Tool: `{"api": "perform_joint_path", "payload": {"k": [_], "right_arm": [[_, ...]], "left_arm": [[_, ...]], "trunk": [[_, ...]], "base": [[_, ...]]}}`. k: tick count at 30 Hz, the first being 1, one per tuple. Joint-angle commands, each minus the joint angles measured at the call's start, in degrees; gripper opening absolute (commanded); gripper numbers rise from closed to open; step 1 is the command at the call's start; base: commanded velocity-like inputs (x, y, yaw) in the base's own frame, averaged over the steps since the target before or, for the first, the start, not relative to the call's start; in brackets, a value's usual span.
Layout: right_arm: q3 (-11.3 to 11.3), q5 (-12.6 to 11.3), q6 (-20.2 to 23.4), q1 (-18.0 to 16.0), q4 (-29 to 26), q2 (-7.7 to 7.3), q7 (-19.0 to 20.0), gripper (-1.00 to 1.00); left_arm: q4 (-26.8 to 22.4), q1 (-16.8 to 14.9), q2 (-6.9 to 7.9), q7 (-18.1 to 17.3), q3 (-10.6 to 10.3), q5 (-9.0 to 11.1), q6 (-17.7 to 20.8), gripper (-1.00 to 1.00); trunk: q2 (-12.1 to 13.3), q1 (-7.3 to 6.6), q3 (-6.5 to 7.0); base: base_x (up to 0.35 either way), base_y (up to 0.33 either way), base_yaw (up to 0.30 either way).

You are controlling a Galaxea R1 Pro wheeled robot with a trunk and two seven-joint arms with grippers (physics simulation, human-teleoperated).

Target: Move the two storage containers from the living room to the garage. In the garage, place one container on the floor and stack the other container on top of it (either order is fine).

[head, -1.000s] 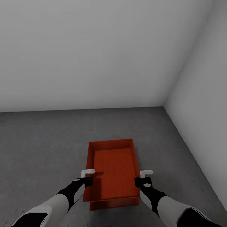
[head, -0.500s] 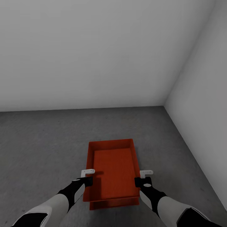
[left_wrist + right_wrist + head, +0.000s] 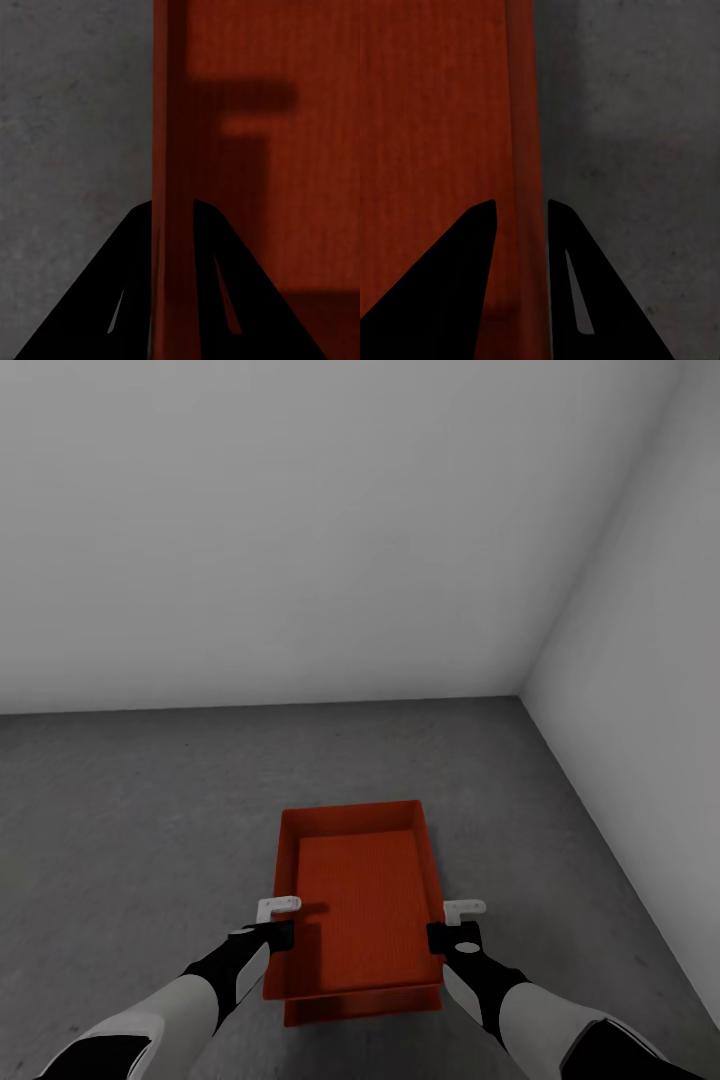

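Orange-red upper storage container (image 3: 360, 905) is held above its twin (image 3: 365, 1006) on the concrete floor (image 3: 130, 830), left gripper (image 3: 277, 932) and right gripper (image 3: 442, 932) each clamped on a side wall.

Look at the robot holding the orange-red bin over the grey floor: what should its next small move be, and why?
Probably keep both sets of jaws shut and bring the upper container into line and down. The upper container looks to be still held above the lower container on the concrete floor, not yet lined up. The left gripper and right gripper each straddle a side wall, so the held container seems to need lining up and lowering before releasing.
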Motion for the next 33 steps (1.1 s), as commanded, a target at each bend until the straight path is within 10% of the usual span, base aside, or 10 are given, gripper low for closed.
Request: {"api": "perform_joint_path", "payload": {"k": [1, 33], "right_arm": [[-2.4, 0.0, -0.2, -0.1, -0.1, -0.54, -0.2, -1.00], [-2.4, 0.0, -0.2, -0.1, -0.1, -0.54, -0.2, -1.00]], "left_arm": [[2.0, 0.1, 0.20, 0.6, -3.0, -3.5, 0.4, -1.00], [2.1, 0.1, 0.12, 0.7, -3.0, -3.4, 0.4, -1.00]], "trunk": [[0.0, 0.00, -0.03], [-2.0, 1.09, -0.93]], "base": [[-0.073, 0.000, 0.000], [-0.036, 0.000, 0.000]]}}
